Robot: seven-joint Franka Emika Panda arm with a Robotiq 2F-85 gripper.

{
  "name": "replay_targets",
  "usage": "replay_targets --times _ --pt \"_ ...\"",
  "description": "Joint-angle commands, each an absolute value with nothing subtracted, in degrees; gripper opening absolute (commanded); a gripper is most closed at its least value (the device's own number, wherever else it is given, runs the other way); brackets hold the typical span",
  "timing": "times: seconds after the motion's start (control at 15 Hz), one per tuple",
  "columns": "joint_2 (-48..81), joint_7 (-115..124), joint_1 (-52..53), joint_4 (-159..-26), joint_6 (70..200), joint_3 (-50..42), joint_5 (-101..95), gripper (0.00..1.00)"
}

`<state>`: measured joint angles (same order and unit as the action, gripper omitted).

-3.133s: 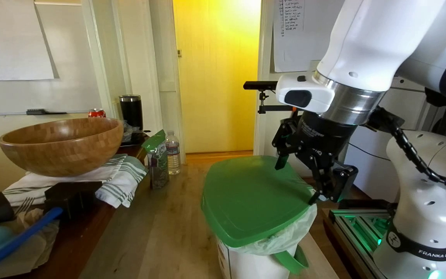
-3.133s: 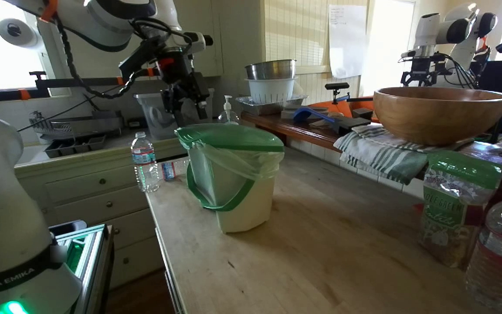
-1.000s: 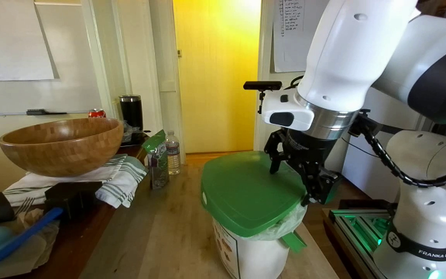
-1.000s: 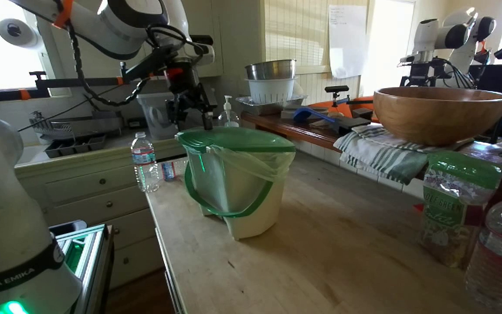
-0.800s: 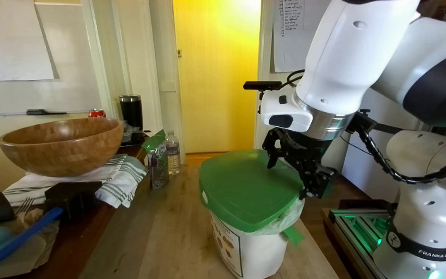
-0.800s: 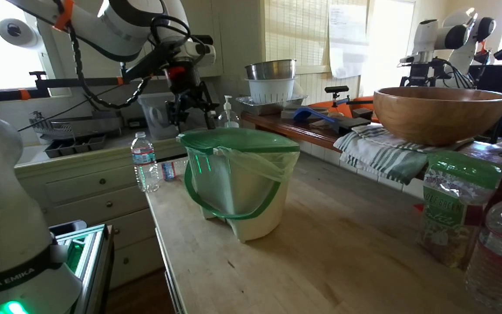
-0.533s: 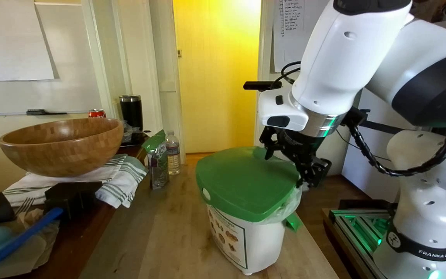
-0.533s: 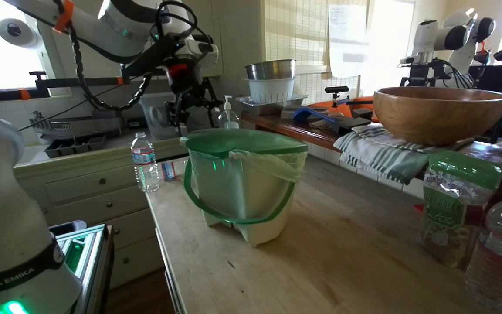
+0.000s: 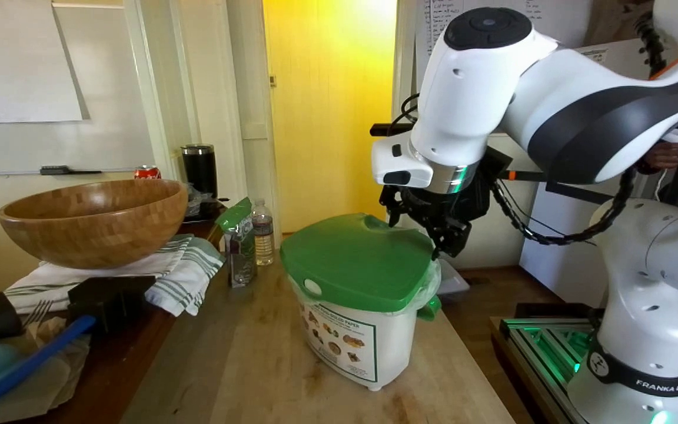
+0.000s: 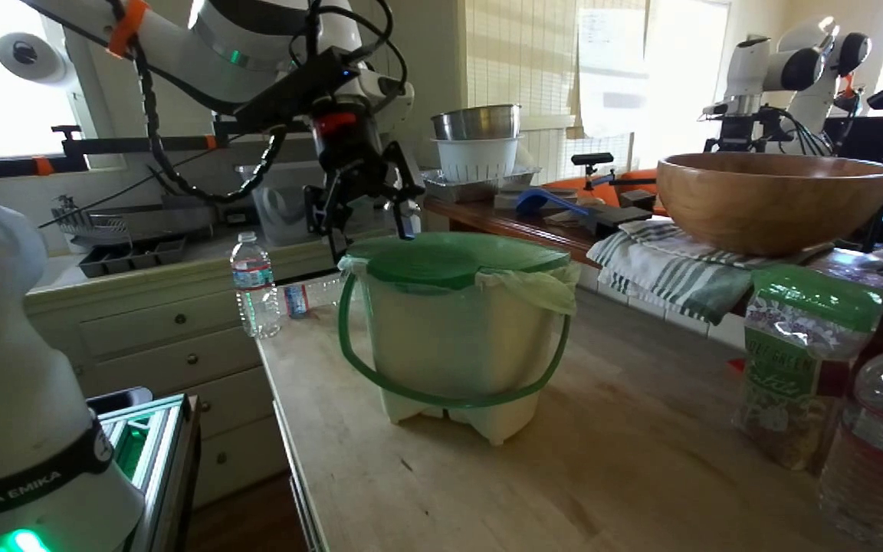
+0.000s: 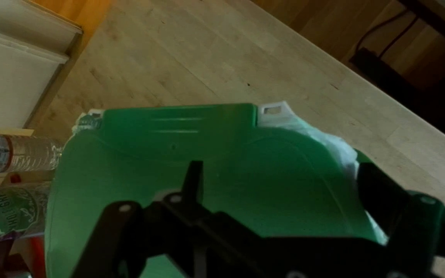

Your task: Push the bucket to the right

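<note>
The bucket is a white tub with a green lid and a printed label; it stands upright on the wooden table. In an exterior view its green handle hangs down the side and a liner bag sticks out under the lid. My gripper is open at the lid's rim on the robot's side; it also shows in an exterior view. In the wrist view one finger is over the lid and the other is outside the rim by the liner. I cannot tell whether they press on it.
A snack bag and a water bottle stand farther along the table. Another bottle stands by the table edge, with one lying bottle behind the bucket. A wooden bowl sits on a towel on a raised ledge.
The bucket has slid along the table toward the snack bag, rightward and nearer in an exterior view. It has turned, bringing its label into sight. My gripper has moved along with it, staying open.
</note>
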<state>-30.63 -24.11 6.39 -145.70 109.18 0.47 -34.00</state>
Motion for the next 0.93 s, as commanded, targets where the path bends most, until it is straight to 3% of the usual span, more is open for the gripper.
replay_targets --times 0.0,0.67,0.87 --pt "-31.6 -26.0 4.9 -146.5 111.6 -1.8 -36.3 1.00" --pt "-35.8 -25.6 1.6 -146.8 110.8 -6.2 -36.0 1.00" --pt "-40.0 -25.1 4.4 -147.8 107.4 -3.0 -32.3 1.00"
